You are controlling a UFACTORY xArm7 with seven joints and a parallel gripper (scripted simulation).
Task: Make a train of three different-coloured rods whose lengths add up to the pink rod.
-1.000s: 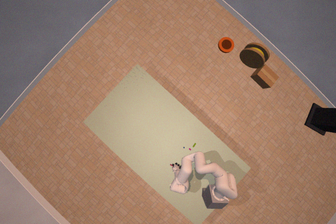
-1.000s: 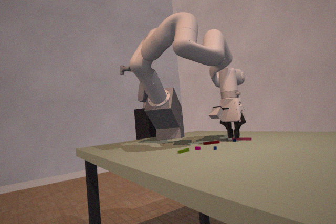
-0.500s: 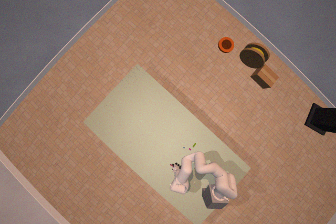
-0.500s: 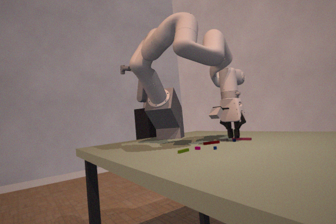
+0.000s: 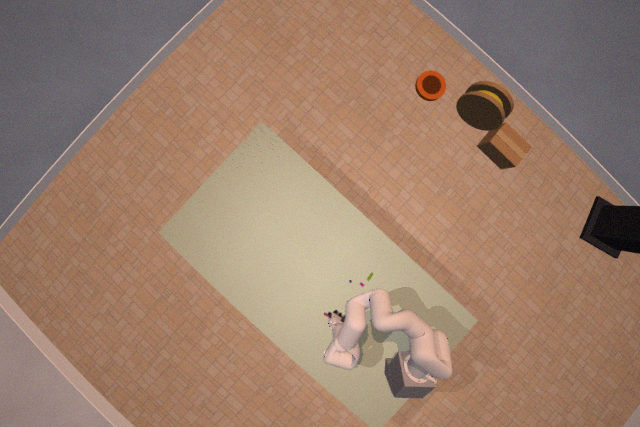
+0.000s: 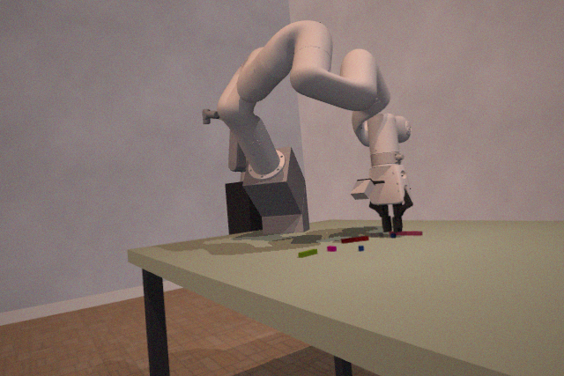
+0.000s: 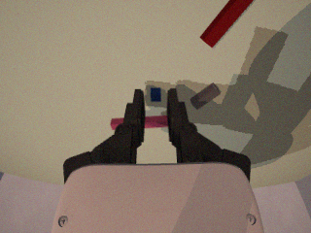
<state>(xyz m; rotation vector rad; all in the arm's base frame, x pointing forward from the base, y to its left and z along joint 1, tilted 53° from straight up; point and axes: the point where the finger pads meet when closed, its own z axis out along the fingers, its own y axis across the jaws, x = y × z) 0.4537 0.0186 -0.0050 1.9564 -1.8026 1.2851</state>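
Observation:
My gripper [image 6: 391, 227] stands upright with its fingertips low over the table, slightly open, with nothing between the fingers. In the wrist view [image 7: 155, 109] the pink rod [image 7: 126, 123] lies crosswise under the fingers. A small blue rod [image 7: 155, 95] lies just ahead of the fingertips, and a grey rod [image 7: 206, 96] lies to its right in shadow. The red rod [image 7: 237, 6] lies further off at an angle. In the side view, the pink rod [image 6: 408, 232], the blue rod [image 6: 392, 235] and the red rod [image 6: 354, 239] lie near the gripper.
A lime rod [image 6: 307, 253], a magenta rod [image 6: 331, 248] and a second blue rod [image 6: 360, 247] lie apart toward the table's near side. The arm's base [image 6: 273, 194] stands at the middle of one of the table's short edges. The arm's shadow covers the table by the grey rod.

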